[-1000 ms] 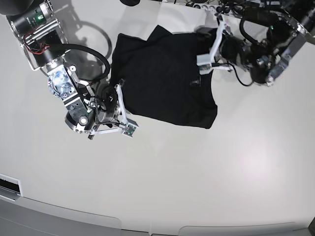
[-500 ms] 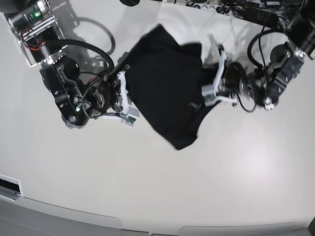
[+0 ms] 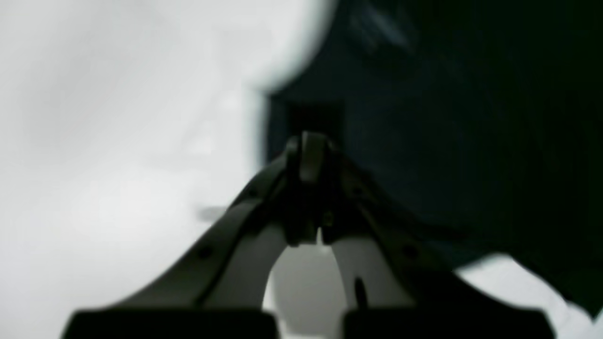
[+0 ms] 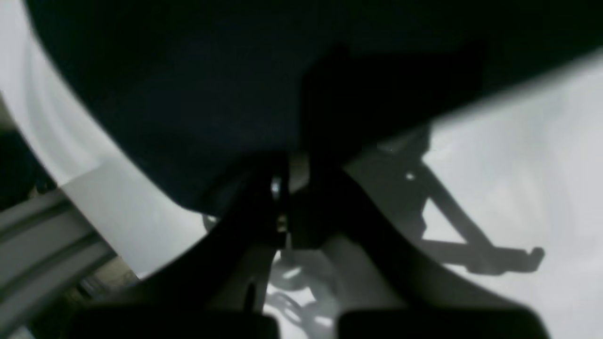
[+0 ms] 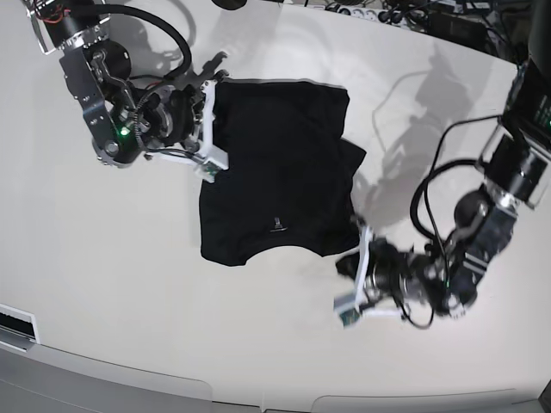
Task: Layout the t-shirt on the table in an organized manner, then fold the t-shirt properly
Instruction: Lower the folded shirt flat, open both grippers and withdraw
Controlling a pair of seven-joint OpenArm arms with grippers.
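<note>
shirt: the t-shirt (image 5: 274,172) is lying dark and mostly flat on the white bench (image 5: 258,327), neckline and small pale label facing the near edge, hem toward the far side.
left pincer: the left pincer (image 5: 355,277) is sitting closed at the near-right corner of the shirt, by the sleeve; in the left wrist view its jaws are shut with no fold of black cloth (image 3: 424,117) between them, so it is not pinching fabric.
right pincer: the right pincer (image 5: 208,129) is working the far-left edge, jaws fully closed; the right wrist view is showing dark cloth (image 4: 212,94) running right into the tips, so it looks clamped on the hem side.
why: gripping opposite corners would let the two arms pull the cloth taut and spread it square.
wrinkle: a bunched flap (image 5: 351,163) on the right side is not lying flat yet.
stage: I'm reading this as layout nearly done, folding not yet started.
risk: wrist views are blurry, so grip depth is hard to judge.
</note>
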